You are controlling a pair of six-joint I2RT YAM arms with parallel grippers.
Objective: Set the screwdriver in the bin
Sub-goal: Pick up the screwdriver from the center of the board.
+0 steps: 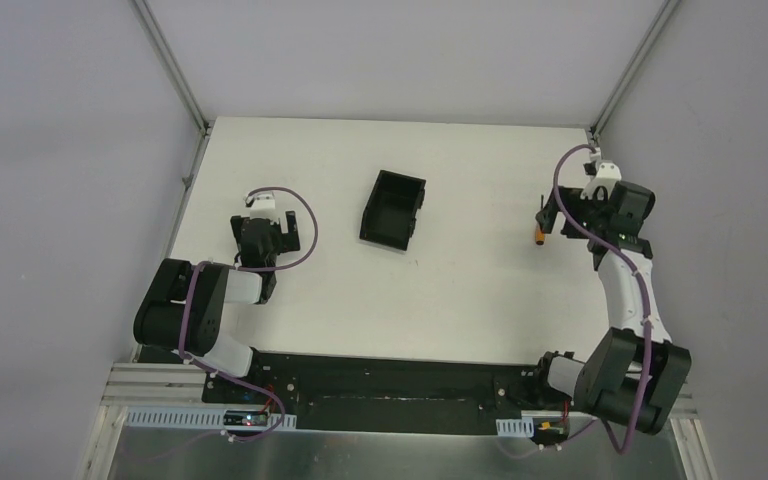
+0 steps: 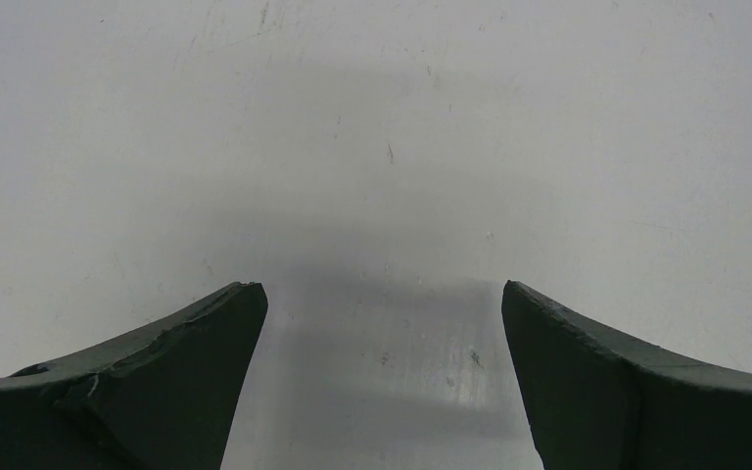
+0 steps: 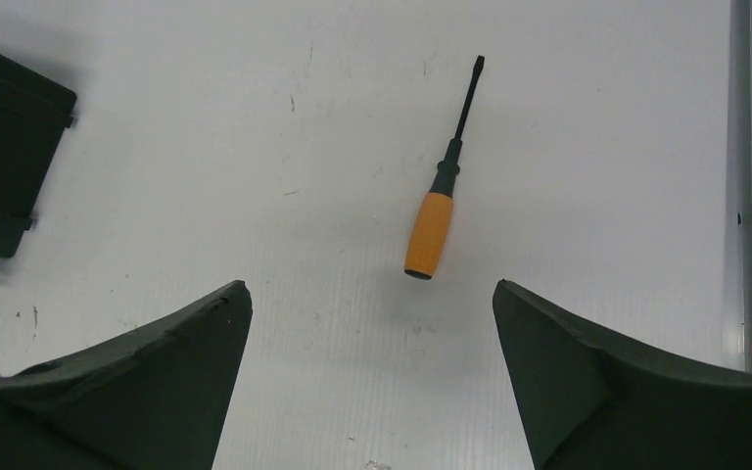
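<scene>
the screwdriver (image 3: 431, 230) lies flat on the white table (image 1: 480, 290) at the right side, its orange handle toward the right gripper (image 3: 372, 294) and its black shaft pointing away. the gripper's two fingers are spread wide, with the handle just ahead of the gap between them and untouched. the black bin (image 1: 392, 210) stands open-topped near the table's middle, well to the left of the screwdriver. on the left, the left gripper (image 2: 382, 289) is likewise spread wide over the tabletop, holding nothing.
</scene>
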